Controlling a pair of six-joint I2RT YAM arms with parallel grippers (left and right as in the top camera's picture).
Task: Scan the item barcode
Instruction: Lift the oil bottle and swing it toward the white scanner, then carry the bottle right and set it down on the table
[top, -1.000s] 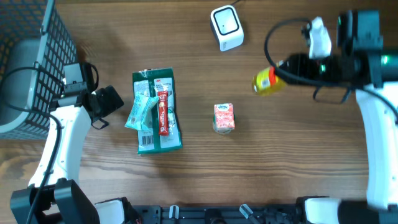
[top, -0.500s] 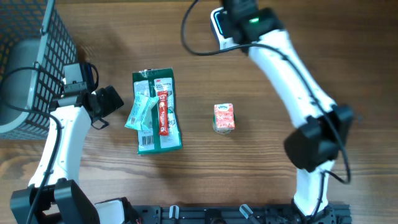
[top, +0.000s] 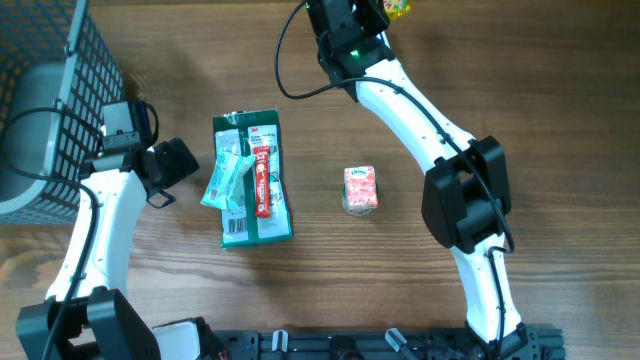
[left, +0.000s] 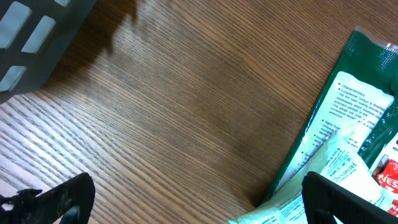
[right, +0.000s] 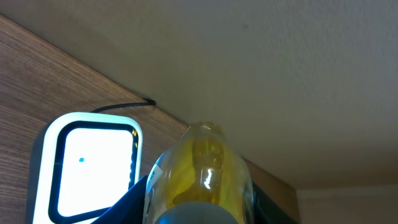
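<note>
The yellow bottle (right: 199, 163) hangs in the air at the far edge of the table (top: 560, 120), just beside the white scanner (right: 92, 167) and a little above it. Its glossy skin catches the light, so it is probably smooth plastic: fairly light, stiff enough to take a firm pinch, but round and slippery, and so apt to twist or slide between flat pads. The best hold is likely across the body, low or mid-way, with the label side left bare so the barcode can face the scanner's lit window. No barcode can be made out in either view.

The right gripper (right: 198, 210) has its jaws part-way closed, pinching the bottle from both sides. In the wrist view, dark fingers (right: 138, 198) flank the lower body.

The left gripper (left: 196, 186) hovers low over bare wood near the left edge with its jaws spread wide, holding and touching nothing. A green packet (top: 250, 180) lies just beside it, a pink carton (top: 360, 189) sits near the table's middle, and a wire basket (top: 40, 60) fills the far left corner
</note>
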